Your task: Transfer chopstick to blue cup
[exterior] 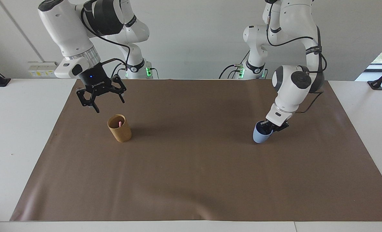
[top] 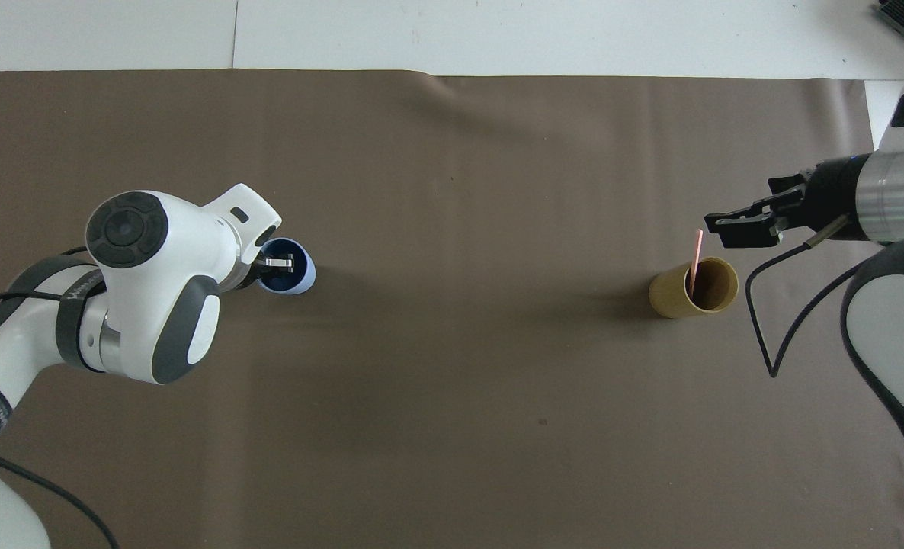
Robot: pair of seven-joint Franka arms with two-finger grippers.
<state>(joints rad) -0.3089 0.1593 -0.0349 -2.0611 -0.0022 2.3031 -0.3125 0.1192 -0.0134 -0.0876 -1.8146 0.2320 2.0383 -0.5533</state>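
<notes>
A thin pink chopstick (exterior: 119, 123) stands in the tan-brown cup (exterior: 120, 131) toward the right arm's end of the mat; its tip sticks out past the rim in the overhead view (top: 697, 255). My right gripper (exterior: 109, 105) hangs open and empty well above that tan cup (top: 674, 296), with nothing between its fingers (top: 740, 221). My left gripper (exterior: 269, 126) is shut on the rim of the light-blue cup (exterior: 260, 135), one finger inside it. The blue cup (top: 305, 273) is upright, low over the mat toward the left arm's end, with the left gripper (top: 277, 264) at its mouth.
A brown mat (exterior: 191, 180) covers most of the white table (exterior: 20, 135). Nothing but the two cups is on the mat. The left arm's elbow (top: 147, 290) hangs over the mat near the blue cup.
</notes>
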